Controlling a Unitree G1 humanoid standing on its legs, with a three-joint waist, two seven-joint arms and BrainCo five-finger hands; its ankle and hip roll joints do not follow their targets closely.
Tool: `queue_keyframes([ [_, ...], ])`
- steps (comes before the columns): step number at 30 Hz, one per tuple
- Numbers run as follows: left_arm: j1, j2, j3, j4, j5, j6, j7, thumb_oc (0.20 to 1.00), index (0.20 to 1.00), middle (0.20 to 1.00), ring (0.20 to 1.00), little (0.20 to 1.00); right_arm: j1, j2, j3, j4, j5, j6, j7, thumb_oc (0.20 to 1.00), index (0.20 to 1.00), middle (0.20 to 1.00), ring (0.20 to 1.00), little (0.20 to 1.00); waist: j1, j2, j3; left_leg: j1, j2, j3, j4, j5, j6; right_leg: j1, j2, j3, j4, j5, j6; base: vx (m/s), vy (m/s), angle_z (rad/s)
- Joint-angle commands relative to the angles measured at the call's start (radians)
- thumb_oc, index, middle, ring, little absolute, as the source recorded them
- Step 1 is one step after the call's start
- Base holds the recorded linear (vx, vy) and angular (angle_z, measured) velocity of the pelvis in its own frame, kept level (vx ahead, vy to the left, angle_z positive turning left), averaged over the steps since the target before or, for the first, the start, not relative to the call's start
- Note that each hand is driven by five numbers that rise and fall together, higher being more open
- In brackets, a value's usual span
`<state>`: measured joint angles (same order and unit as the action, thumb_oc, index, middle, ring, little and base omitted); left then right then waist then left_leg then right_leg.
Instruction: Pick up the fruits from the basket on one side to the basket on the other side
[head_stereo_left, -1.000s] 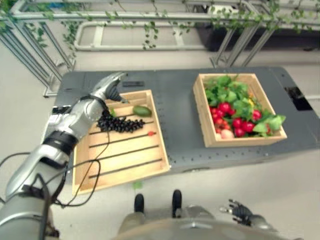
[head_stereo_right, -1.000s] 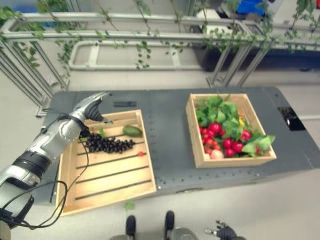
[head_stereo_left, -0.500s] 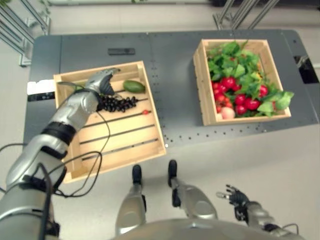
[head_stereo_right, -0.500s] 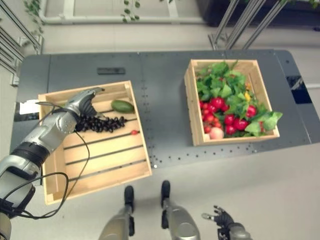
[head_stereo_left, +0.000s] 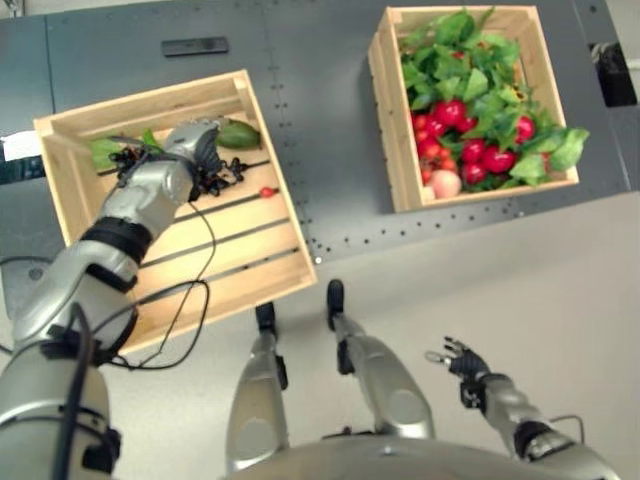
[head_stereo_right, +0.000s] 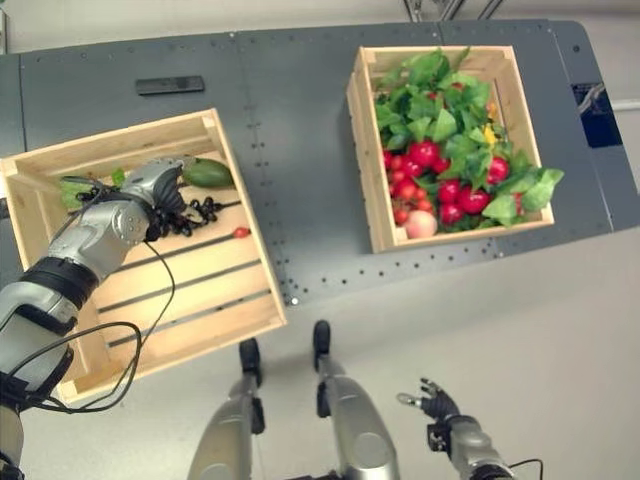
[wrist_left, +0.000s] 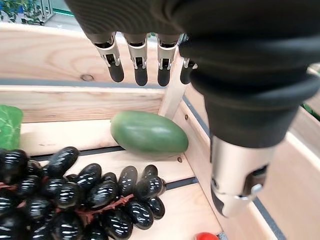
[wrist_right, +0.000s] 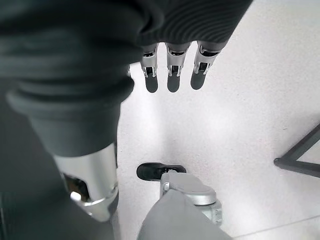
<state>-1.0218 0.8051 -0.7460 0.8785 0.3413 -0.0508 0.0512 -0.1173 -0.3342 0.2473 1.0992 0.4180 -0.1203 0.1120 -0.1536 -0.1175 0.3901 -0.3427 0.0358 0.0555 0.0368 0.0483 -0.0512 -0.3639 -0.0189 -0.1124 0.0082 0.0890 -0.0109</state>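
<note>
**Fruits: two wooden baskets on a grey desk, left hand over the grapes**

Left eye view. Fruits lie in two slatted wooden baskets on the dark grey desk (head_stereo_left: 320, 120). The left basket (head_stereo_left: 270, 165), toward the desk's left end and reaching its near edge, holds a bunch of black grapes (head_stereo_left: 225, 175), a green oval fruit (head_stereo_left: 238, 135) near its far right corner, a small red fruit (head_stereo_left: 267, 192) by its right wall, and a green leaf (head_stereo_left: 102, 150) near its far left. The left hand (head_stereo_left: 190, 150) is over the grapes, just beside the green oval fruit. The right basket (head_stereo_left: 385, 120), toward the desk's far right corner, is heaped with green leaves (head_stereo_left: 450, 70), red fruits (head_stereo_left: 450, 112) and a pale peach-coloured fruit (head_stereo_left: 446, 184) at its near side. A flat black object (head_stereo_left: 195, 45) lies on the desk near its far edge. The right hand (head_stereo_left: 462, 360) hangs off the desk, over the pale floor (head_stereo_left: 560, 290).

Right eye view. Same layout; the two baskets stand well apart.

Left wrist view. The left hand's fingers (wrist_left: 140, 60) are straight and released, holding nothing, above the green oval fruit; the grapes lie beside it, the red fruit at the basket wall.

Right wrist view. The right hand's fingers (wrist_right: 172, 75) are relaxed and empty, above the floor.
</note>
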Motion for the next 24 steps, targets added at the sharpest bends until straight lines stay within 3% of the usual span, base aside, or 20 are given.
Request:
queue_keyframes([
  [1,-0.092,0.02,0.006,0.017,0.039,-0.006,0.035,1.0,1.0,1.0,1.0,1.0,0.029,-0.058,0.037,-0.027,0.041,-0.023,-0.02,1.0,1.0,1.0,1.0,1.0,0.003,-0.015,-0.021,-0.057,-0.017,0.035,0.134,-0.102,0.047,-0.054,-0.008,0.032,0.109,-0.054,0.091,-0.02,0.006,-0.1],
  [14,-0.09,0.004,-0.002,0.033,0.027,0.0,0.026,1.0,1.0,1.0,1.0,1.0,0.02,-0.065,0.039,-0.045,0.067,-0.035,-0.031,1.0,1.0,1.0,1.0,1.0,0.005,-0.026,0.014,-0.102,-0.018,0.046,0.173,-0.115,0.056,-0.089,-0.001,0.045,0.115,-0.044,0.087,-0.01,-0.002,-0.06],
  [24,0.0,0.119,0.023,0.057,0.024,0.005,-0.012,1.0,1.0,1.0,1.0,1.0,0.017,-0.077,0.023,-0.039,0.08,-0.033,-0.021,1.0,1.0,1.0,1.0,1.0,0.024,-0.007,0.012,-0.103,-0.026,0.037,0.157,-0.111,0.055,-0.087,-0.006,0.036,0.102,-0.045,0.084,0.0,0.0,0.0],
])
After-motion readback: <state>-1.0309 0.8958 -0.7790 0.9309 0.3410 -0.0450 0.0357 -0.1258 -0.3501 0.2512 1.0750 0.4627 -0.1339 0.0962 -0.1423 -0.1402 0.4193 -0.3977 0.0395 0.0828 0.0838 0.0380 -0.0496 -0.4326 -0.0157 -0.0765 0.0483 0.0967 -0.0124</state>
